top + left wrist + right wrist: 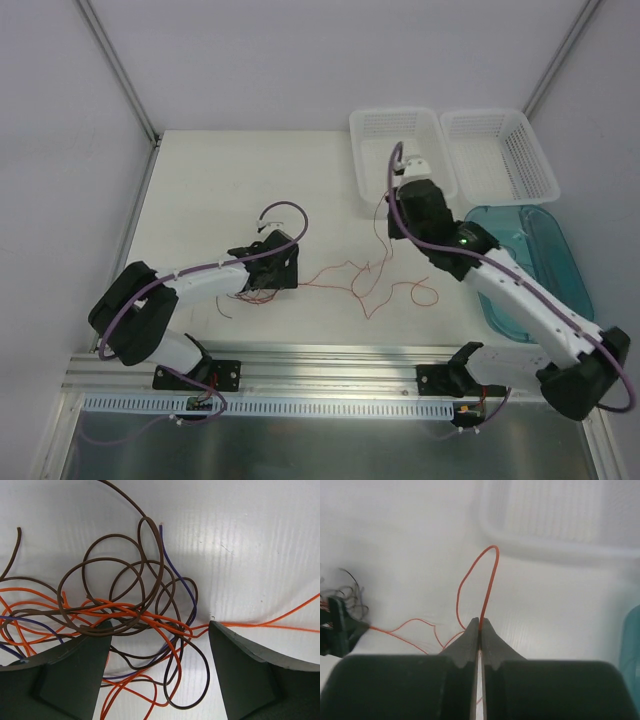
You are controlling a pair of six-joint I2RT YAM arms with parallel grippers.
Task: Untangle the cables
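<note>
The cables [262, 288] lie mostly as one knot on the left-centre of the white surface [220, 180], right under the left gripper [266, 278]. In the left wrist view that gripper [160, 630] is spread wide, its two dark, matte, wedge-shaped fingers [65, 680] standing either side of the knot and clasping nothing. The cables [125, 580] show there as thin, smooth, round-section wires: dark brown ones curling into several overlapping loops, bright orange ones running flatter through the middle of them, and a single violet-blue strand [176, 572] threading along the right side of the loops. The surface beneath has a faint ribbed texture with a dull sheen. From the knot a red-orange strand [345, 272] wanders rightward across the surface in loose kinks and small loops, then rises toward the right gripper [393, 207], which hangs just near of the left basket. In the right wrist view the right gripper [480, 625] is clenched, its dark tapered fingertips pressed together on this red-orange strand [492, 562], which arches up beyond them in a narrow loop and drops back toward the surface. At the far right stand two white plastic mesh baskets [372, 160], rectangular with rounded corners, side by side; just near of them lies a translucent teal tub [560, 260], partly covered by the right arm.
</note>
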